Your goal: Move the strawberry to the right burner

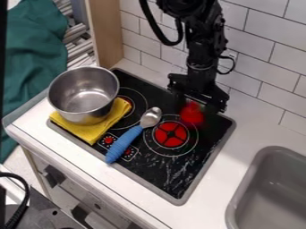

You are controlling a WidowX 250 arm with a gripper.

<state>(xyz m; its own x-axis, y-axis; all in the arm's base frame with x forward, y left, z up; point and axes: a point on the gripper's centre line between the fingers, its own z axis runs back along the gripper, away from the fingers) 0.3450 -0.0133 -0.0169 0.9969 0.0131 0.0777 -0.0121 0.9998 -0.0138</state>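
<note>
Apparently ready for a short shift onto the round, red-centred burner (172, 134), the small, rounded red toy strawberry (192, 113) shows directly beneath the black jaws, right of frame centre; whether they are apart or clamped, I cannot tell.

High view — slants down on stove (160, 172); faces tiled wall (254, 62)

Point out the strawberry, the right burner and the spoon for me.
Strawberry (192, 113): camera view, middle of its red body.
Right burner (171, 134): camera view, centre of its red disc.
Spoon (125, 143): camera view, middle of its blue handle.
</note>
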